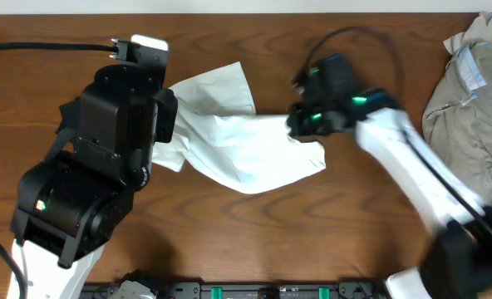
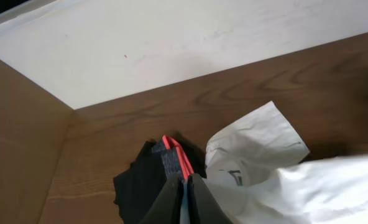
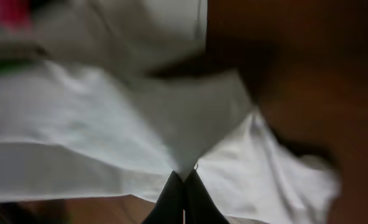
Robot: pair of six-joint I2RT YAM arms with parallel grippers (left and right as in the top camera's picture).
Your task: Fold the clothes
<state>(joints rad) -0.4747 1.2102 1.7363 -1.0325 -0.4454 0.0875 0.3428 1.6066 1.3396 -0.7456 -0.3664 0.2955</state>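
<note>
The white T-shirt [image 1: 246, 145] hangs over the table between my two arms. My left gripper [image 2: 185, 180] is shut on its left edge; a thin strip of white cloth shows between the fingers. Just beyond the fingertips lies the black garment with a grey-and-red band [image 2: 162, 163]. My right gripper [image 3: 184, 175] is shut on a fold of the T-shirt [image 3: 109, 124] at its right side, and the cloth is pulled up into a peak there. The khaki-beige garment [image 1: 470, 108] lies crumpled at the far right.
The wooden table [image 1: 254, 241] shows bare wood in front of the shirt. A pale wall or board [image 2: 171, 43] runs behind the table's far edge. A black rail [image 1: 254, 291] lies along the front edge.
</note>
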